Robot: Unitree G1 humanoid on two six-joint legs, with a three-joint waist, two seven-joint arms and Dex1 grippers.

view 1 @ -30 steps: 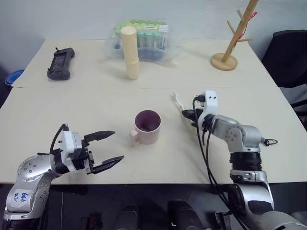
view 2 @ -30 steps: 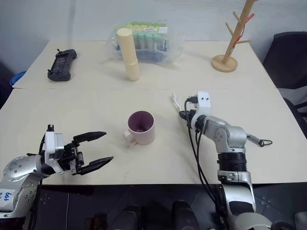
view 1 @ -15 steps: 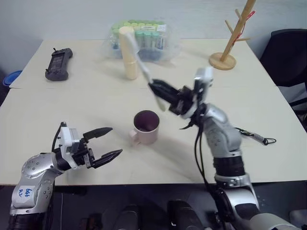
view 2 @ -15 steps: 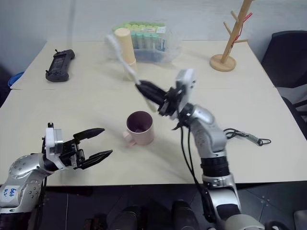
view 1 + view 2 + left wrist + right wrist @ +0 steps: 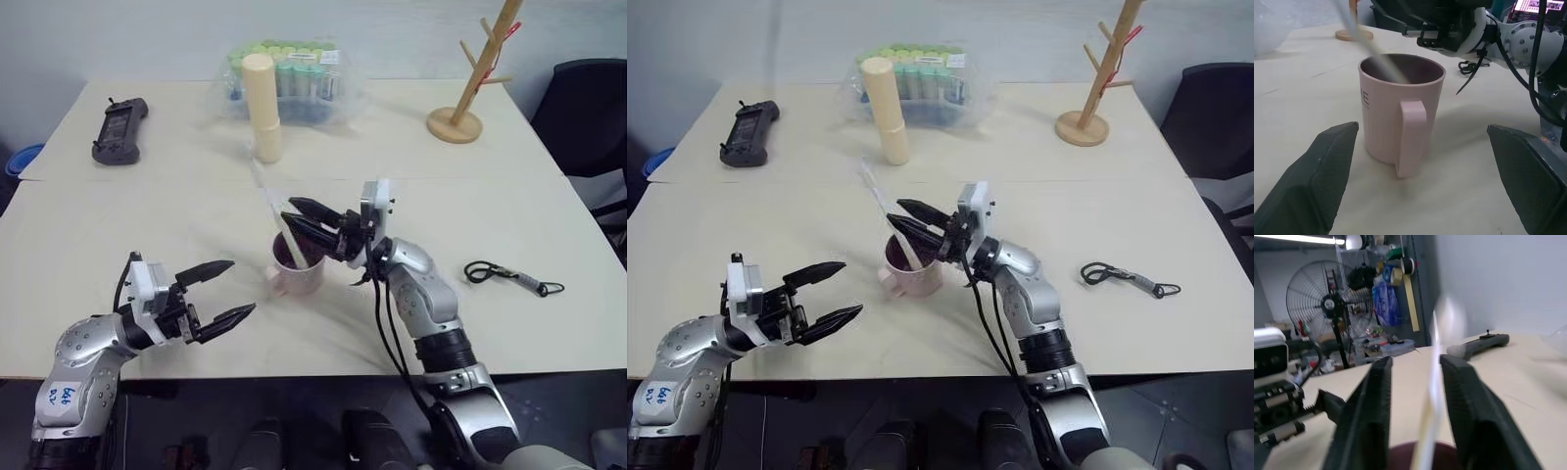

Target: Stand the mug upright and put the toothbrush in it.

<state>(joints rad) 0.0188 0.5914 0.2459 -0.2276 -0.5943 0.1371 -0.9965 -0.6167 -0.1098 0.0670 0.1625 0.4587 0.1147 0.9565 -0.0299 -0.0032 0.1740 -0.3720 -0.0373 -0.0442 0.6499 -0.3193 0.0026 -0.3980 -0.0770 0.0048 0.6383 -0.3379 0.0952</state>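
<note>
Near the table's front edge the mug (image 5: 297, 264) stands upright with the toothbrush (image 5: 282, 224) leaning inside it, between the right gripper's (image 5: 297, 219) parted jaws, so only withdrawing seems left; the left gripper (image 5: 217, 293) waits wide open.

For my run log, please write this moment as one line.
mug: upright | toothbrush: leaning in mug | right pincer: open beside toothbrush | left pincer: open, empty
</note>
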